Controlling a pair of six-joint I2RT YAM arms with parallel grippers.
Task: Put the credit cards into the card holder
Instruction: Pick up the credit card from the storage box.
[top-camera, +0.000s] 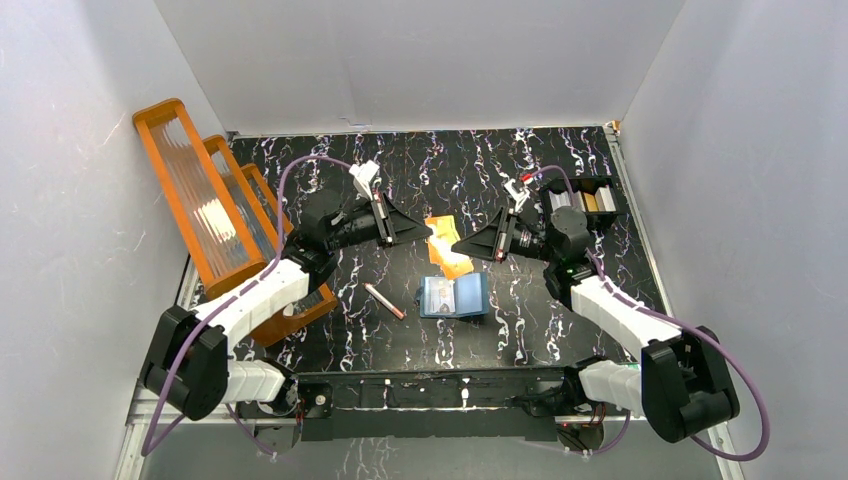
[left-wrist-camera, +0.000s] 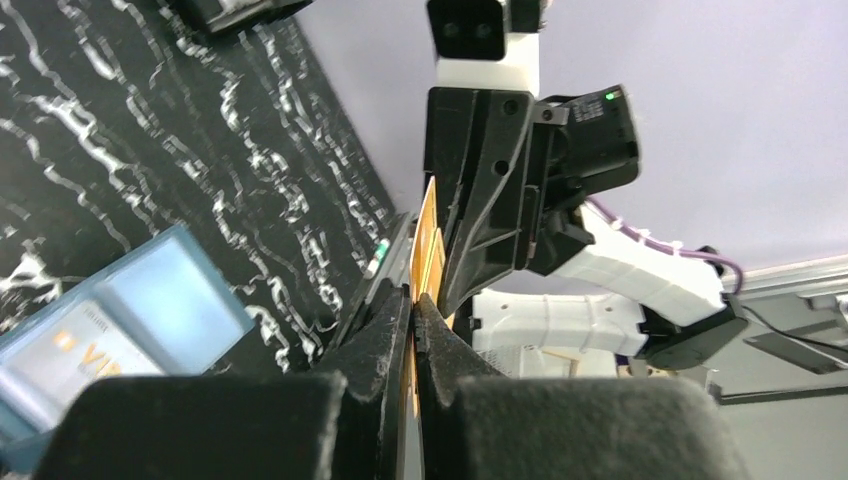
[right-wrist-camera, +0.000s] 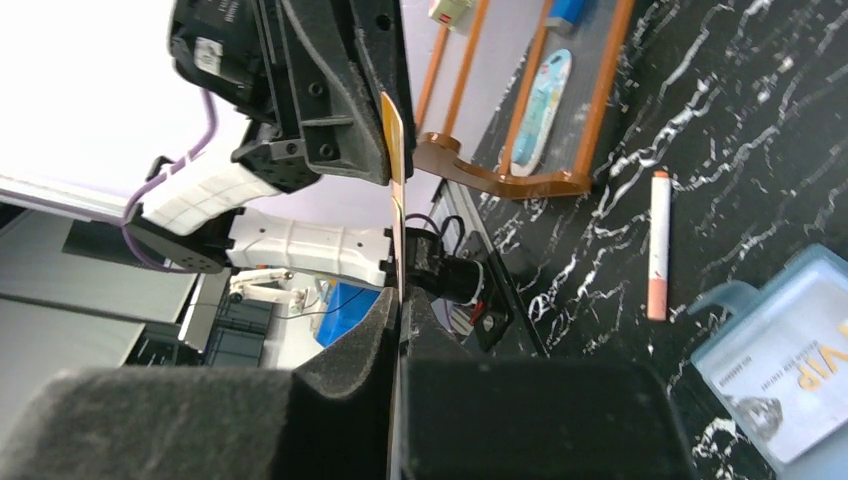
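A: Top view. The left gripper and right gripper meet tip to tip over mid-table, with orange card stock between them. The card holder lies open on the table just near of them, pockets up.

B: Both clamped on it?

A: The wrist views say so. In each, that arm's own jaws are narrowed to a slit on an orange edge, and the other gripper holds orange too. If this is 2 overlapping cards, my reading is that they are being pulled apart in the air, so that each arm ends up holding 1 by an edge with the rest free to slide into a pocket.

B: Only 1 card?

A: Cannot tell. Edge-on in the left wrist view it may be 2 layers. The top view has a second orange patch just near of the first, also held.

B: What do the wrists add?

A: A VIP card sits in a clear pocket. The right wrist also shows the pink stick left of the holder and the orange rack beyond it. Only the top view shows the whole black tray, far right.
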